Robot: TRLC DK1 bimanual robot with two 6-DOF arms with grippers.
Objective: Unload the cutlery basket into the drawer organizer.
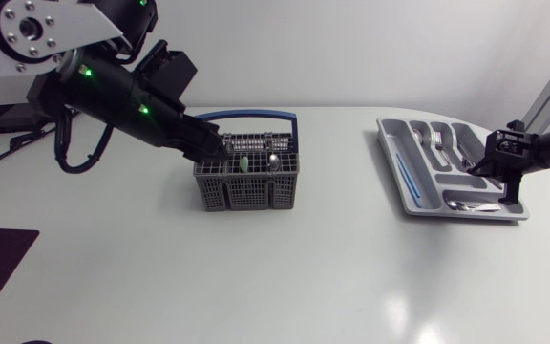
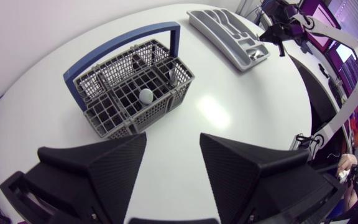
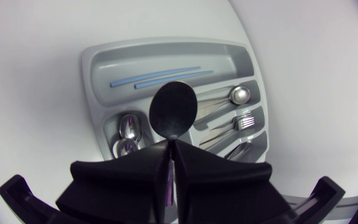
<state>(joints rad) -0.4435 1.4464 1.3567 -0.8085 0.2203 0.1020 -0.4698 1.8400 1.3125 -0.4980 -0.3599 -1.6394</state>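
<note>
Right gripper (image 3: 173, 152) pinches our black round-bowled spoon (image 3: 173, 112) over the grey plastic organizer tray (image 3: 95, 68) to slot it, left gripper (image 2: 173, 149) spread near the blue-handled grey mesh basket (image 2: 135, 93) for our next pick

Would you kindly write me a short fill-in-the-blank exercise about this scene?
The handle of the cutlery basket is ___.
The right gripper is shut on a ___ above the organizer.
The left gripper is ___ and holds nothing.
Missing words: blue; spoon; open.
</note>
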